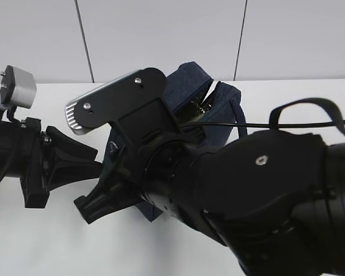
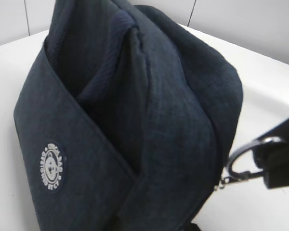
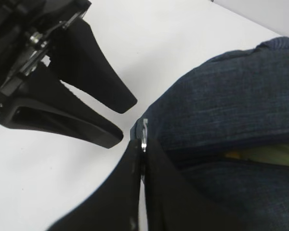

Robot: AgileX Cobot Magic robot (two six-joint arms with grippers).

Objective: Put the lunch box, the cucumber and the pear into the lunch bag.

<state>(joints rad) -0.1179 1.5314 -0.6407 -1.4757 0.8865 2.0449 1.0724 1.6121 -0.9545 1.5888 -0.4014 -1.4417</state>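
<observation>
Filling the lower right of the exterior view, the right arm (image 1: 264, 195) reaches leftward across the white bench (image 1: 46, 241), blocking much of the scene. Its gripper (image 1: 95, 208) ends at the front left edge of the lunch bag (image 1: 190, 86), a dark navy fabric bag standing on the bench behind the arm. The bag's top gapes open, and a loop handle (image 1: 241, 118) hangs on its right side. At the left edge, the left gripper (image 1: 89, 158) points right toward the bag, its jaws spread apart and empty.

From the left wrist view, the lunch bag (image 2: 135, 120) fills most of the picture, with a round white logo patch (image 2: 50, 166) on its side. A metal ring pull (image 2: 243, 161) hangs at the bag's right edge, and a dark finger (image 2: 282, 163) of the other gripper is pinched on it.

From the right wrist view, the right gripper (image 3: 142, 159) has its jaws clenched on the thin metal ring pull (image 3: 144, 137), which shows edge-on between them. The lunch bag (image 3: 231, 106) lies to the right, with a slit of pale lining (image 3: 269, 156) showing in the opening. The left gripper (image 3: 120, 120) sits at upper left, just beside the pull, jaws released. The lunch box, cucumber and pear cannot be made out.
</observation>
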